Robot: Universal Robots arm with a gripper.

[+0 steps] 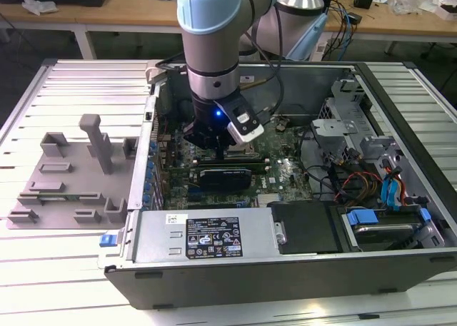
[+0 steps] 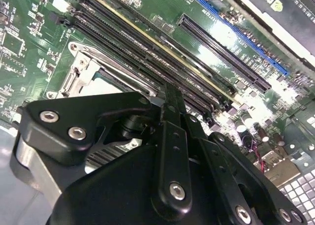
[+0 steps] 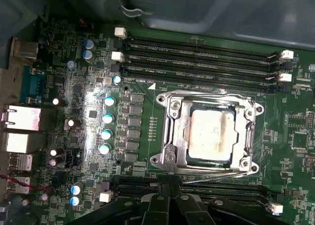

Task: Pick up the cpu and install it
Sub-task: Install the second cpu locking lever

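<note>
Cpu [image 3: 211, 135] seated inside socket frame [image 3: 170, 136], gripper [image 1: 214, 142] just above, jaw shut

Arm [image 1: 214, 26]: pale blue joint cap, silver-grey tube, black band at the wrist, blue light lit below it, black cable looped alongside. Gripper [image 2: 170, 136]: matte black linkage plates, silver hex-socket screws; white-and-black module clipped beside the claw
</note>
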